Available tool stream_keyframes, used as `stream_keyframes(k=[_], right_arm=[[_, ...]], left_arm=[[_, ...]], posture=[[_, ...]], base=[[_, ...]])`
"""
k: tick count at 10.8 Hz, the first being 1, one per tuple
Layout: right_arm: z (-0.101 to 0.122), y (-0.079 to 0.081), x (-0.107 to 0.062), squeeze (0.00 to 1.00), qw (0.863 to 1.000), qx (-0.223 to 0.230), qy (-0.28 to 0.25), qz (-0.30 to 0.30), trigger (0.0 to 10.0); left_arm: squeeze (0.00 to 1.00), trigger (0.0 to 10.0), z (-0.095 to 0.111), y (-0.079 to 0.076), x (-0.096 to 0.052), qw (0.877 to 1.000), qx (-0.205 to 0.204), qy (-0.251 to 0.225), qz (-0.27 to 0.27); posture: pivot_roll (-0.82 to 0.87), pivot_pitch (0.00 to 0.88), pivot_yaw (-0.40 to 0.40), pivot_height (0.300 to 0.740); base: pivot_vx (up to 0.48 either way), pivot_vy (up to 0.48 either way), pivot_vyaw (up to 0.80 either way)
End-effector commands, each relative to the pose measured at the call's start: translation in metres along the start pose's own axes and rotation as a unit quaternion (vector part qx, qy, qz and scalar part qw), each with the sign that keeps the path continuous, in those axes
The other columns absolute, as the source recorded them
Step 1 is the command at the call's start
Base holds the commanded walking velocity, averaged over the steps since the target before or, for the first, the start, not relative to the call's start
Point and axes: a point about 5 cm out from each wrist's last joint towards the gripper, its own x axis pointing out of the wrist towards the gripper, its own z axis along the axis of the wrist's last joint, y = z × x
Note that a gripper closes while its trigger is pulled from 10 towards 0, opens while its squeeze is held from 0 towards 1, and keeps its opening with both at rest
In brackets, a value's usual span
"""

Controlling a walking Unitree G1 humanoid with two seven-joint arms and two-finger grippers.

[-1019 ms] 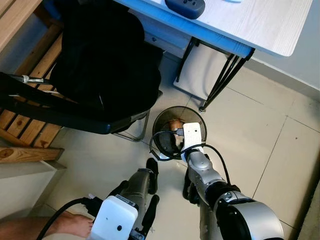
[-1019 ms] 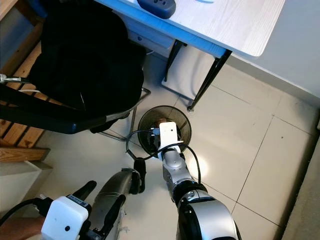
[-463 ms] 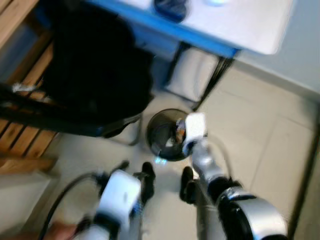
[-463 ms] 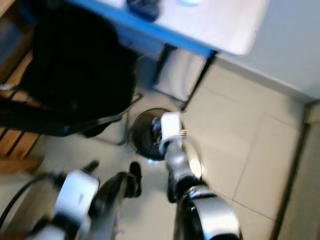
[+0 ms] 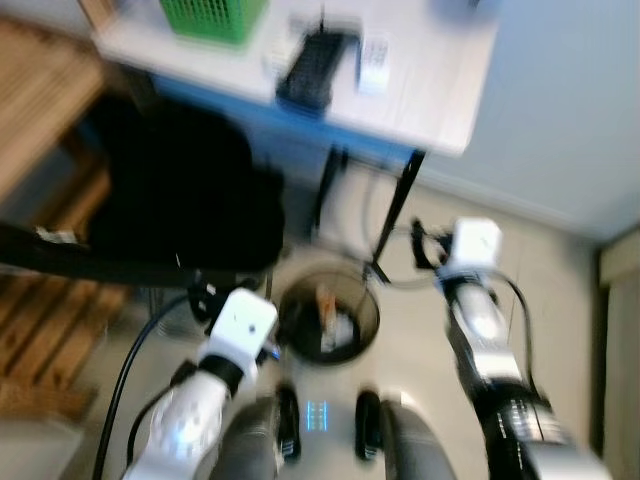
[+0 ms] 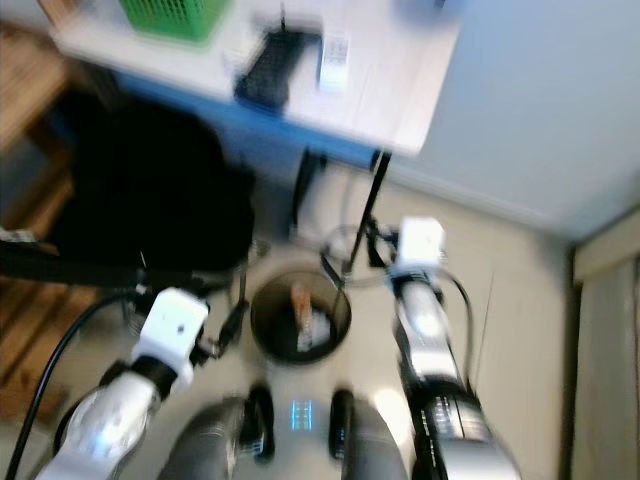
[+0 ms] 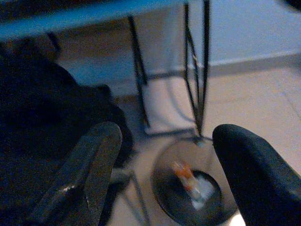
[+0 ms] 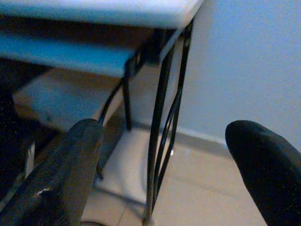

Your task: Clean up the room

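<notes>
- Fingers on both arms are spread apart with nothing between them, going by the two wrist views; head views are motion-blurred so detail is limited.
- Left eye view: left gripper (image 5: 205, 300) sits just beside the bin (image 5: 329, 322), on the chair side; right gripper (image 5: 425, 245) is raised beyond the bin, near the counter leg (image 5: 395, 220). Bin is a dark round basket on the tile floor (image 5: 560, 300), under the counter edge, with scraps (image 5: 330, 315) inside, something orange and something pale. Black chair (image 5: 170, 205) stands next to the bin.
- Right eye view: same scene. Counter (image 6: 400, 90) above the bin carries a green basket (image 6: 165, 15), a dark flat device (image 6: 265, 65) and a small white remote-like item (image 6: 333, 47); too blurred to say more.
- Left wrist view: left fingers (image 7: 89, 169) wide apart, empty, aimed down at the bin (image 7: 188, 186); orange and white scraps lie in the bottom. Dark chair mass is beside the bin.
- Right wrist view: right fingers (image 8: 66, 169) wide apart, empty, pointing at the black counter legs (image 8: 162, 117) and the wall (image 8: 244, 61) past the bin.
- Progress, as a judgement: some rubbish is already binned and both arms are free, so one drop looks finished. Items on the counter are probably what's left to tidy; next step likely means finding another piece to pick up.
</notes>
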Motion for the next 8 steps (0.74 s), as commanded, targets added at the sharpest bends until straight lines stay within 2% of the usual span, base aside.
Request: stream_keyframes(k=[1,2,3,4,5,6,7,8], right_arm=[[-0.001,-0.001,-0.014,0.00,1.000,0.009,-0.008,0.008,10.0],[-0.002,-0.002,-0.028,0.00,1.000,0.020,-0.010,0.022,10.0],[-0.006,0.004,-0.035,0.00,0.999,0.023,-0.004,0.046,10.0],[-0.007,0.007,-0.035,0.00,0.999,0.019,-0.001,0.049,10.0],[-0.004,0.014,-0.029,0.00,0.999,0.021,0.002,0.043,10.0],[0.003,0.023,-0.024,0.00,0.999,0.017,-0.006,0.050,10.0],[0.007,0.029,-0.019,0.00,0.998,0.028,-0.012,0.053,10.0],[0.004,0.027,-0.018,0.00,0.998,0.037,-0.001,0.047,10.0]], left_arm=[[0.00,10.0,-0.010,0.009,0.002,1.000,-0.020,0.011,0.020],[0.00,10.0,-0.015,0.019,0.009,0.997,-0.057,0.014,0.047],[0.00,10.0,-0.007,0.023,0.019,0.991,-0.122,-0.013,0.045],[0.00,10.0,0.000,0.022,0.026,0.990,-0.132,-0.036,0.033],[0.00,10.0,0.009,0.017,0.040,0.992,-0.113,-0.061,0.011],[0.00,10.0,0.011,0.014,0.050,0.992,-0.110,-0.064,0.002],[0.00,10.0,0.012,0.008,0.059,0.994,-0.088,-0.066,-0.018],[0.00,10.0,0.013,0.007,0.063,0.994,-0.082,-0.069,-0.022]], posture=[[0.07,0.000,-0.006,0.736],[0.06,0.000,-0.009,0.736],[0.04,0.000,0.005,0.736],[0.02,0.000,0.009,0.736],[-0.01,0.000,0.034,0.736],[-0.03,0.000,0.060,0.736],[-0.03,0.000,0.061,0.736],[-0.02,0.000,0.051,0.736]], base=[[0.000,0.000,0.00],[0.000,0.000,0.00],[0.000,0.000,0.00],[0.000,0.000,0.00],[0.000,0.000,0.00],[0.000,-0.435,0.00],[0.247,-0.409,0.00],[0.255,-0.405,0.00]])
